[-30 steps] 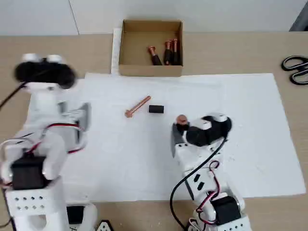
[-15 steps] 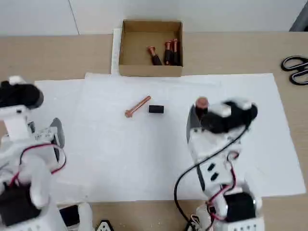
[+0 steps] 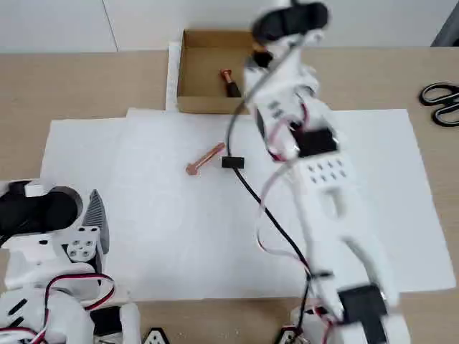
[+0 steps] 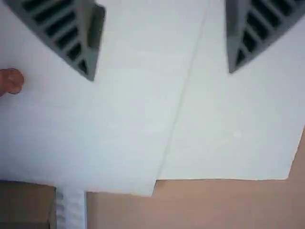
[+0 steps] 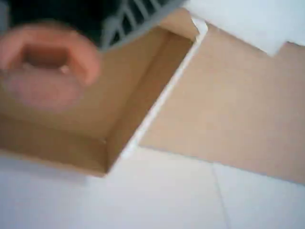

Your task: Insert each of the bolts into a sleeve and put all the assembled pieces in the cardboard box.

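Bolts are found in three places. One bolt, its copper head seen blurred and very close in the right wrist view, is gripped by the right gripper, which is closed upon it and is positioned over the right part of the cardboard box. Whether a sleeve is fitted on it cannot be told, nor whether the box floor is touched. Inside the box, an assembled piece with a copper head and a dark sleeve is laid near the middle, just left of the right arm. A loose bolt is laid aslant on the white paper in front of the box, and a black sleeve is set just beside its plain end. The left gripper is positioned above the near left part of the paper, its grey fingers spread wide, with bare paper seen between them. Scissors are laid on the table at the far right, beyond the paper's edge.
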`<state>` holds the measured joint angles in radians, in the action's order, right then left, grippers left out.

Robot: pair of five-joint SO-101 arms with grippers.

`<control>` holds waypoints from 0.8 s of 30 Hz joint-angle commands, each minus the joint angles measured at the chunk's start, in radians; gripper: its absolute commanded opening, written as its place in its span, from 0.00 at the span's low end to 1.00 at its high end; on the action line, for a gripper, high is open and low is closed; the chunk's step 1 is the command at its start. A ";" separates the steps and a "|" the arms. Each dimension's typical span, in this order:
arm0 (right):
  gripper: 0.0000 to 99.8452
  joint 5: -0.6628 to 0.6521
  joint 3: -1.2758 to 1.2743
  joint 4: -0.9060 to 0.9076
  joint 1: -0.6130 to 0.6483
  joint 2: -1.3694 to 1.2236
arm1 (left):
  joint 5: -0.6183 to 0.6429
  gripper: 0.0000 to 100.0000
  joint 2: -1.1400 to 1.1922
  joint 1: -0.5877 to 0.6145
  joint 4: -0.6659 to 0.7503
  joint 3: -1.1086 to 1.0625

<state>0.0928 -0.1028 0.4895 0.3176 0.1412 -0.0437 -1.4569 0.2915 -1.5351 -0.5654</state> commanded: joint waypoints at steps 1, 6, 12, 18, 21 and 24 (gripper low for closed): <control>0.00 -0.006 0.170 -0.088 0.033 -0.137 | -0.002 0.17 -0.025 -0.005 0.028 -0.045; 0.00 -0.006 0.276 -0.165 0.039 -0.318 | 0.000 0.16 -0.061 -0.002 0.077 -0.105; 0.00 -0.008 0.382 -0.268 0.036 -0.510 | 0.000 0.13 -0.100 -0.006 0.110 -0.186; 0.00 -0.009 0.537 -0.268 0.038 -0.679 | 0.000 0.13 -0.133 -0.006 0.104 -0.196; 0.00 -0.011 0.601 -0.268 0.039 -0.745 | 0.000 0.13 -0.137 -0.006 0.103 -0.196; 0.00 -0.012 0.646 -0.266 0.039 -0.799 | 0.000 0.13 -0.135 -0.006 0.103 -0.196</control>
<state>0.0928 0.4296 0.2470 0.3544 -0.6567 -0.0437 -1.5904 0.2915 -1.4523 -0.7603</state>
